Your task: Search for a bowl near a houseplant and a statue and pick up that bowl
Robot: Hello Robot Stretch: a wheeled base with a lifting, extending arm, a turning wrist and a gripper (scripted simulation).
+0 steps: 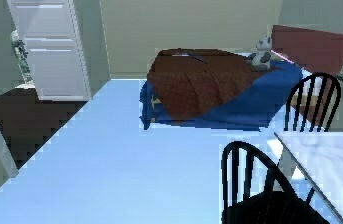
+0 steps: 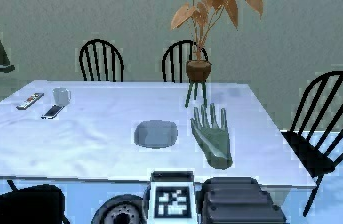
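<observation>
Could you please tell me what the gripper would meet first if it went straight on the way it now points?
Most likely the grey bowl on the table, straight out from the gripper. Its height against the tabletop is unclear, so it might meet the table's near edge first.

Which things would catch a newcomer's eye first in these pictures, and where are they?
On the white table in the arm side view, a pale green hand-shaped statue stands beside a grey bowl, with a houseplant of orange-brown leaves in a pot behind them. In the forward view, a bed with a blue cover and a brown blanket stands in the middle.
</observation>
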